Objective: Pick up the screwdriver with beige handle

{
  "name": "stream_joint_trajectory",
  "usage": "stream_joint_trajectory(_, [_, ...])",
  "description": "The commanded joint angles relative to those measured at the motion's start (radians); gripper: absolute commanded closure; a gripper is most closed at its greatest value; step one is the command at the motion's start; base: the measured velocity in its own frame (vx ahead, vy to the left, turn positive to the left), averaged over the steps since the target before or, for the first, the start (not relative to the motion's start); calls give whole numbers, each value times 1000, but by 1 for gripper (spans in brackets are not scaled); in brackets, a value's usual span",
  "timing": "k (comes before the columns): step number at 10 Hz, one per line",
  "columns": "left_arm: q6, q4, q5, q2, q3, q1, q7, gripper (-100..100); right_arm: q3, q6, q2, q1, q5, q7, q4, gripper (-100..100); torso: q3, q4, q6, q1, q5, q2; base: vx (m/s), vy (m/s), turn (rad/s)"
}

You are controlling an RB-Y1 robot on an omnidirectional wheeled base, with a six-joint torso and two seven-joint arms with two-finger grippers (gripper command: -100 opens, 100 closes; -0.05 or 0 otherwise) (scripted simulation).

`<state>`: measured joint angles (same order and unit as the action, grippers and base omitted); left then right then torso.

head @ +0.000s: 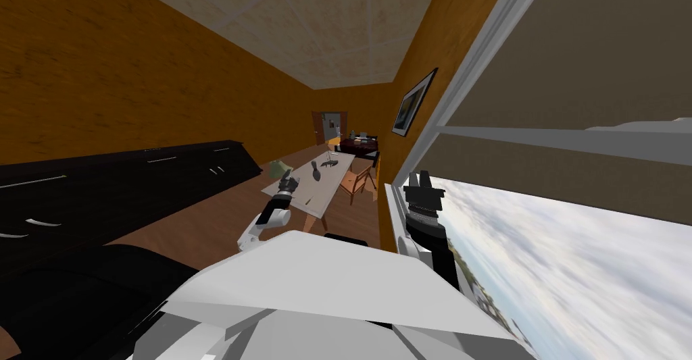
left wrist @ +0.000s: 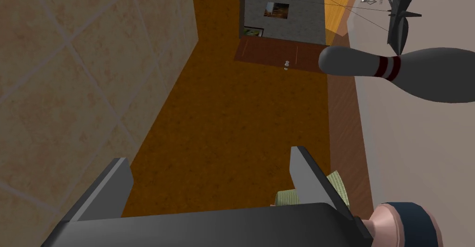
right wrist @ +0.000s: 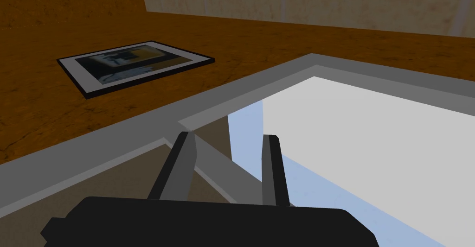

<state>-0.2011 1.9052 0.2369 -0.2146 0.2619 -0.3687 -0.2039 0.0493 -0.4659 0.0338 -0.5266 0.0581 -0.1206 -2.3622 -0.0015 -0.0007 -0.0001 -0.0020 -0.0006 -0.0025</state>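
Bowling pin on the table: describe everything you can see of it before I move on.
The bowling pin is plain grey, with a rounded head, a fat belly and two dark red stripes around its narrow neck. It stands upright on the pale table, head toward the ceiling; its base is cut off in the left wrist view. Nothing touches it: the open left gripper is short of it, and a dark, wire-strung model beyond looks apart.
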Motion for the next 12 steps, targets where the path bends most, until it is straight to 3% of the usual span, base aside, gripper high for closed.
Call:
stream_joint_trajectory(1, [46,-50,15,-14,23,11,-6,-100,0,0,0,0,0,0,0,0,0,0,0,0,0,0,54,-58,-14])
stream_joint_trajectory(2, [46,-60,15,-14,23,11,-6,-100,0,0,0,0,0,0,0,0,0,0,0,-1,0,-1,48,-49,-4])
stream_joint_trajectory(3, [90,-103,30,-32,47,24,-14,-100,0,0,0,0,0,0,0,0,0,0,0,-1,0,-1,53,-35,-14])
stream_joint_trajectory(6, [137,-162,44,-49,71,38,-23,-100,0,0,0,0,0,0,0,0,-1,0,0,0,0,-2,58,-37,-9])
stream_joint_trajectory(7, [183,-188,58,-66,95,52,-32,-100,0,0,0,0,0,0,0,0,-1,0,0,0,0,-1,73,-39,-16])
stream_joint_trajectory(8, [183,-215,58,-66,95,52,-32,-100,0,0,0,0,0,0,0,0,-1,0,0,0,0,-2,51,-39,-7])
stream_joint_trajectory(9, [218,-255,71,-82,119,66,-41,-100,0,0,0,0,0,0,0,0,-1,0,0,0,0,-1,69,-53,-17])
stream_joint_trajectory(12, [276,-321,82,-98,143,80,-51,-100,0,0,0,0,0,0,0,0,-1,0,0,0,0,-3,70,-38,-9])
